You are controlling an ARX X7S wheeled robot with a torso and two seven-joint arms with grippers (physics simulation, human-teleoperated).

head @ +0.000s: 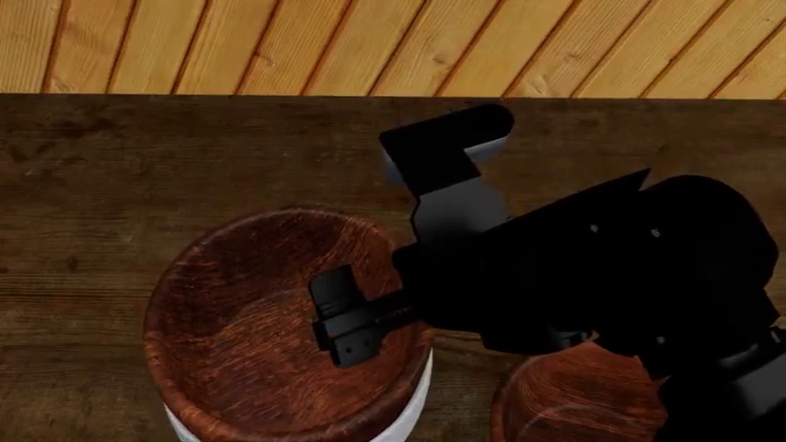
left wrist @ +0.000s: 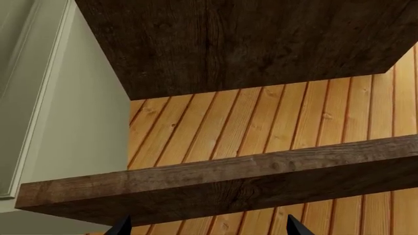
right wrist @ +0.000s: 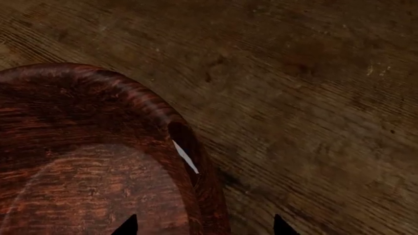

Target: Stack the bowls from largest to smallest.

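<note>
Three bowls on the dark wooden table (head: 110, 184): from the head, a wood-grain bowl (head: 252, 322) sits nested in the white bowl (head: 411, 405), and a second wood-grain bowl (head: 572, 401) stands just beside. The right gripper (head: 368, 276) straddles the nested bowl's rim, fingers spread, released. Only the left wrist shows the left gripper (left wrist: 205, 227), tips apart, facing a plank wall (left wrist: 261, 122)

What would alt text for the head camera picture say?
A black right gripper hangs over a reddish-brown wooden bowl nested in a white bowl on a dark wooden table. A second wooden bowl peeks in at the lower right.
</note>
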